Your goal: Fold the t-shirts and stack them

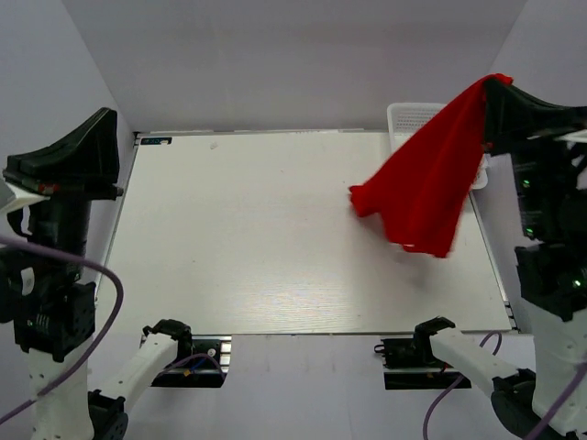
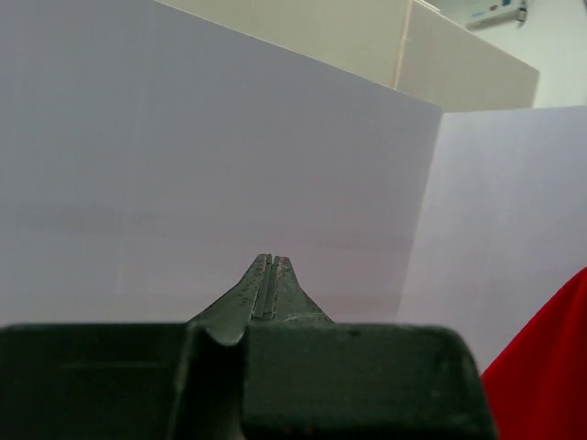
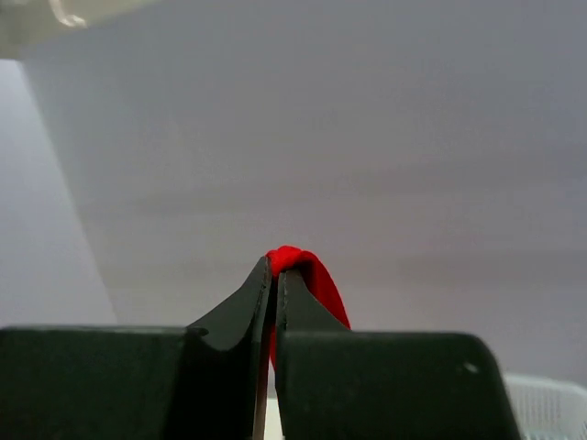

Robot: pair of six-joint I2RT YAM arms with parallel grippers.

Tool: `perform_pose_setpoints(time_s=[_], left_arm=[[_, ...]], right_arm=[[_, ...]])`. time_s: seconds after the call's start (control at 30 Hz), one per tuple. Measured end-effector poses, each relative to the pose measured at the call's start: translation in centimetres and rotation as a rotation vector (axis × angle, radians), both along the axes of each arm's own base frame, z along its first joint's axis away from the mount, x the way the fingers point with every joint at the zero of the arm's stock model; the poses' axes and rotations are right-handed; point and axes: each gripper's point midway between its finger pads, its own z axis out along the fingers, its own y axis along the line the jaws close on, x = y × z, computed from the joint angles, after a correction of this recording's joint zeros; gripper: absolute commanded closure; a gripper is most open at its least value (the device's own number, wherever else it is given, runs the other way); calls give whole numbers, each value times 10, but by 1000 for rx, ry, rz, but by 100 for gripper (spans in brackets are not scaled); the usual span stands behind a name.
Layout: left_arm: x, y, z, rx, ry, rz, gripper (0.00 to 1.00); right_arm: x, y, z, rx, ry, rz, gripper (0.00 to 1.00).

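The red t-shirt (image 1: 426,179) hangs in the air over the table's right side, its lower edge just above or touching the tabletop. My right gripper (image 1: 495,82) is shut on its top edge, held high at the back right; in the right wrist view a red fold (image 3: 307,270) pokes out between the closed fingertips (image 3: 275,266). A corner of the red shirt also shows in the left wrist view (image 2: 546,367). My left gripper (image 2: 268,261) is shut and empty, raised at the far left (image 1: 110,119). The white t-shirt is not visible.
A white mesh basket (image 1: 408,119) stands at the table's back right corner, partly behind the hanging shirt. The white tabletop (image 1: 248,229) is walled by white panels at the back and both sides. Purple cables loop beside both arm bases.
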Motion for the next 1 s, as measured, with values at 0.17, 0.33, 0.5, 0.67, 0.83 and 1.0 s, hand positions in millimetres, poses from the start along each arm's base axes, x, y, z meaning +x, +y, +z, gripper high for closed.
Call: perform_pose_setpoints(time_s=[0.17, 0.33, 0.5, 0.67, 0.83, 1.0], left_arm=[[8, -9, -17, 20, 39, -35, 100], [77, -29, -70, 51, 237, -53, 100], [141, -31, -156, 39, 499, 10, 100], [165, -11, -237, -20, 733, 147, 59], [177, 2, -294, -74, 883, 247, 0], [196, -9, -368, -62, 1069, 241, 0]], right_arm=[[-35, 19, 23, -71, -95, 141, 100], [1, 85, 20, -200, -51, 408, 100], [84, 175, -29, -254, 104, 733, 100], [174, 272, -187, -262, 502, 887, 100], [198, 354, -372, -366, 914, 909, 51], [176, 354, -483, -457, 1163, 814, 10]])
